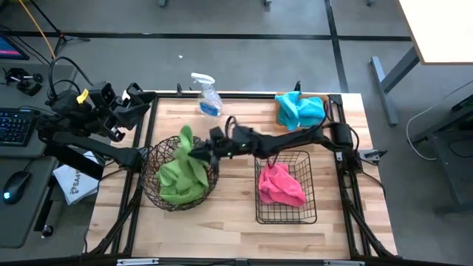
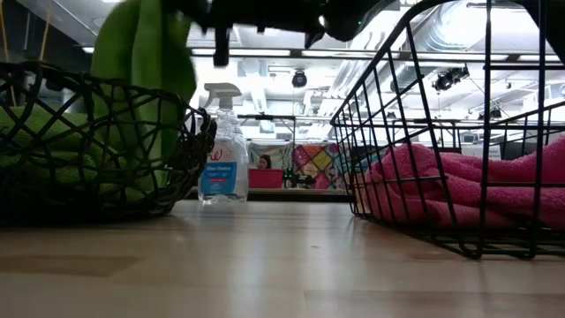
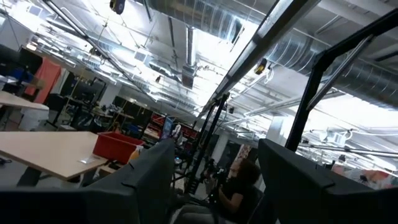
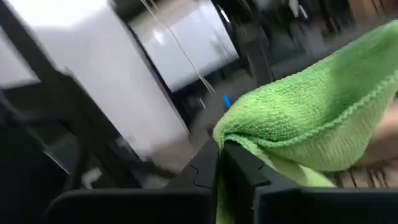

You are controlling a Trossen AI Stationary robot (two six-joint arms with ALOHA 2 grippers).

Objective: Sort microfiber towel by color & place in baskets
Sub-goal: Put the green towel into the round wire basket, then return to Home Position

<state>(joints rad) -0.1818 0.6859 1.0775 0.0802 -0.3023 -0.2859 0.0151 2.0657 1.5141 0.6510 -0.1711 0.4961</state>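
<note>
- The green towel point(image 1: 182, 168) looked soft, floppy and light, so I'd guess it drapes wherever it's let go. A pinch on a bunched corner or edge seemed the best hold, since there's nothing stiff to grab.
- The right gripper point(image 1: 196, 153) was clamped shut on a fold of that towel, with its fingers point(image 4: 208, 169) nipping the hem.
- The right arm was stretched across the table from its side, gripper over the round woven bowl point(image 1: 151, 185). The towel hung from it, partly down inside the bowl on more green cloth.
- The left gripper point(image 1: 139, 96) sat parked at the table's far left corner, fingers spread apart and holding nothing.
- Pink towel point(image 1: 279, 185) was in the black wire basket point(image 1: 284, 214), blue towel point(image 1: 299, 109) at the far right corner.
</note>
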